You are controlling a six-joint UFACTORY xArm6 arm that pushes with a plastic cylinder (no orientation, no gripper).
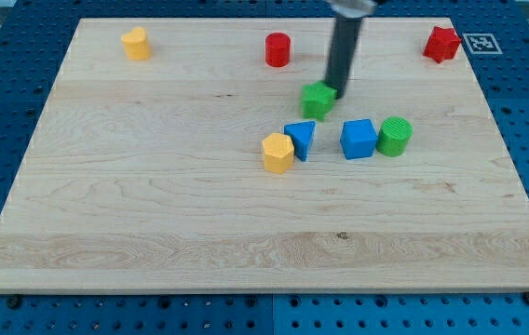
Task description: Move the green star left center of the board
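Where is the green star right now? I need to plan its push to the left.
The green star sits slightly to the view's right of centre in the upper half, just above the blue triangular block, with my tip touching its right side.

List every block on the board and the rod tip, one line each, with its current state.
my tip: down at the green star's right edge
green star: just above board centre, not yet at left centre
blue triangle: touching the yellow hexagon
yellow hexagon: beside the triangle
blue cube: next to the green cylinder
green cylinder: upright
red cylinder: upright, alone
yellow block: top left
red block: top right
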